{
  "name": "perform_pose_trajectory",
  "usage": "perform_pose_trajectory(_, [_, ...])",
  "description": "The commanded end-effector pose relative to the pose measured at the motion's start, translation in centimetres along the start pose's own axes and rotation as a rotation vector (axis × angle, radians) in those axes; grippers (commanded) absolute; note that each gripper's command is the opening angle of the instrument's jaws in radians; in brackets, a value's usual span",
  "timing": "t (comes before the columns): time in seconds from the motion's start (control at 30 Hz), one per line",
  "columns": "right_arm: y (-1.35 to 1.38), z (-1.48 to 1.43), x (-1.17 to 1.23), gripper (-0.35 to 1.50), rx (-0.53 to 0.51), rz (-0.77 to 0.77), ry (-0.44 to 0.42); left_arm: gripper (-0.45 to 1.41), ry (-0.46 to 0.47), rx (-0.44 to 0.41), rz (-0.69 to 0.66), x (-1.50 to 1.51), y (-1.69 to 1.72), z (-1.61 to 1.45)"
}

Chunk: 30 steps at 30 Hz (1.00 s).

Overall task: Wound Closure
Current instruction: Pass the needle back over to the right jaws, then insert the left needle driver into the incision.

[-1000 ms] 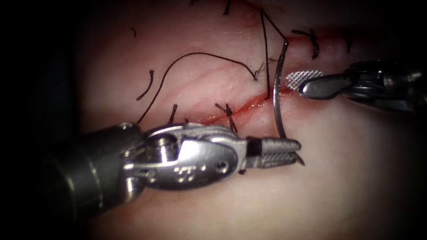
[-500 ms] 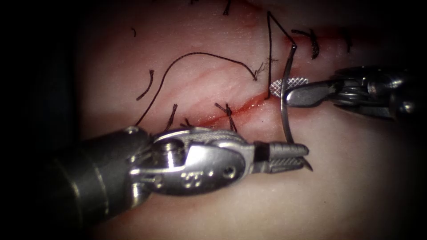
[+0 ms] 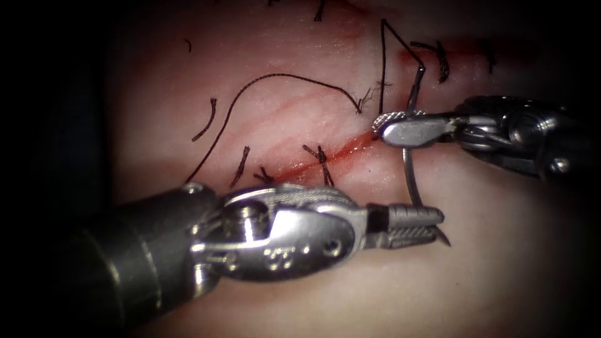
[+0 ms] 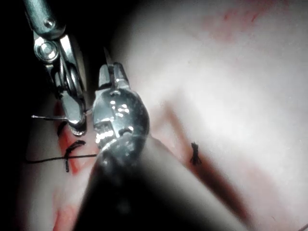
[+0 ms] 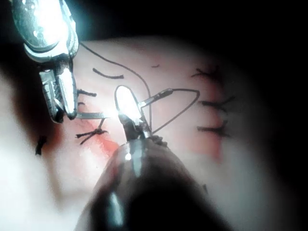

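Needle [image 3: 410,178] handover: left tool [image 3: 416,226] is gripping it near the point, right tool [image 3: 400,125] closing on its upper curve, clear of the tissue [image 3: 501,250]; left's release pending.

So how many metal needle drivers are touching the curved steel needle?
2: the left metal needle driver grips the curved steel needle near its point, below the cut; the right metal needle driver grips it nearer the thread end.

Looking like a surgical training bench: pork-belly tissue [image 3: 488,250] lying lit under an endoscope, stitched cut [image 3: 325,156] running across it, dark surround framing everything.
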Motion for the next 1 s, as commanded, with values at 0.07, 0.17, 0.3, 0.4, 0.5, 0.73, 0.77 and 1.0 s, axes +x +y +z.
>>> perform_pose_trajectory(0.07, [0.07,0.06,0.03,-0.35,-0.001,-0.011,-0.002,-0.35,0.001,0.002,0.002,-0.01,-0.04,0.07])
perform_pose_trajectory(0.17, [0.07,0.04,0.02,-0.35,0.001,-0.011,-0.003,-0.35,0.002,0.002,0.0,0.0,-0.05,0.06])
perform_pose_trajectory(0.3, [0.08,0.0,0.0,-0.35,0.004,-0.008,-0.007,0.62,-0.043,0.044,-0.186,0.0,-0.12,0.05])
perform_pose_trajectory(0.4, [0.11,-0.03,0.03,-0.35,0.008,-0.007,-0.002,0.78,-0.097,0.109,-0.275,-0.01,-0.15,0.05])
perform_pose_trajectory(0.5, [0.2,-0.09,0.11,-0.35,0.021,-0.079,0.02,0.78,-0.104,0.122,-0.323,-0.02,-0.12,0.01])
perform_pose_trajectory(0.73, [0.39,-0.22,0.28,-0.35,0.039,-0.286,0.055,0.78,-0.084,0.072,-0.387,-0.23,0.02,-0.09])
perform_pose_trajectory(0.77, [0.41,-0.24,0.3,-0.35,0.043,-0.31,0.059,0.78,-0.084,0.049,-0.399,-0.28,0.04,-0.12])
perform_pose_trajectory(1.0, [0.51,-0.26,0.4,-0.35,0.092,-0.53,0.1,0.78,-0.026,-0.085,-0.612,-0.47,0.08,-0.25])
